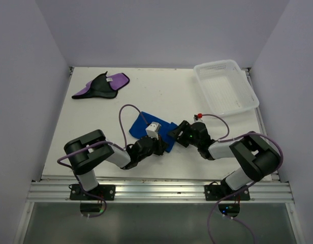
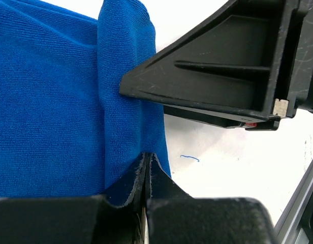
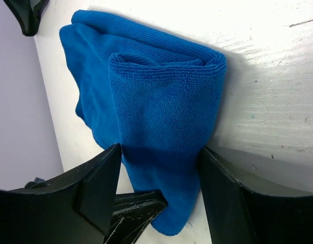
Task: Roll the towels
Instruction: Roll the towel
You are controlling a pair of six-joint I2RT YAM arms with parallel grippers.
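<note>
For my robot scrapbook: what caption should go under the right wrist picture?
Right gripper closes on the folded-over end of the blue towel on the white table.

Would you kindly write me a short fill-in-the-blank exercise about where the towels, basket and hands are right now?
The towel between the left hand and right hand is ___.
The purple towel lies in the table's far ___ corner.
The ___ hand's fingers are shut, pinching a fold.
The white basket sits far ___.
Missing words: blue; left; left; right.
</note>
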